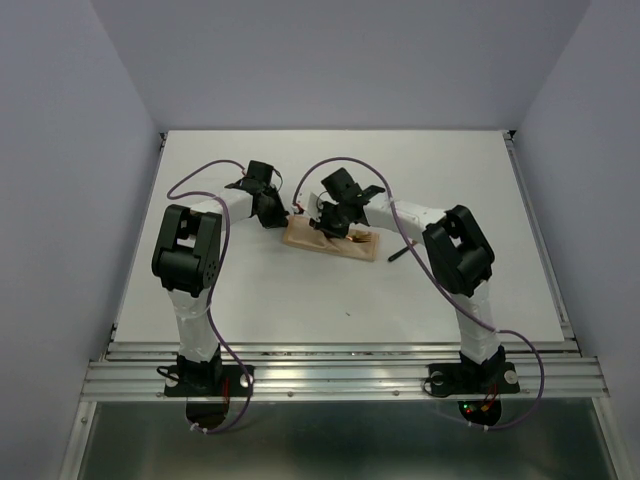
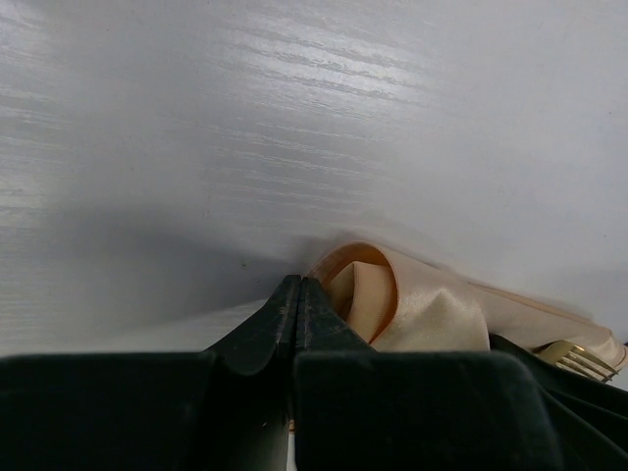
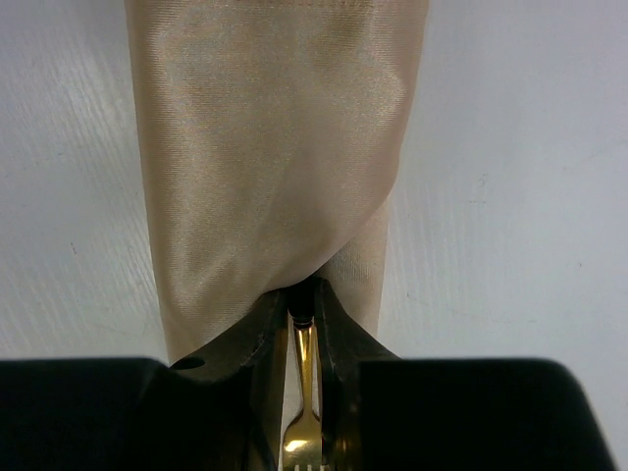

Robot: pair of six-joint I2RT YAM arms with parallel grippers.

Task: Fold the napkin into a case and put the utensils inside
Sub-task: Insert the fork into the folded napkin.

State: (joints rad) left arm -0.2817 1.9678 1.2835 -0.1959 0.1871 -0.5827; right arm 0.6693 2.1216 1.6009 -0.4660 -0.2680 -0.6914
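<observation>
Peach case [image 1: 305,238] lies centred on the table [image 1: 450,290]. Left gripper [image 2: 297,292] is closed, pinching its lifted mouth edge. Right gripper [image 3: 302,306] clamps the gold fork [image 3: 303,392], whose handle runs under the cloth just beyond the fingertips.

A white desk [image 1: 330,300] with faint wood grain sits between pale lilac walls [image 1: 60,150], a ribbed metal rail [image 1: 340,378] along its near edge.
</observation>
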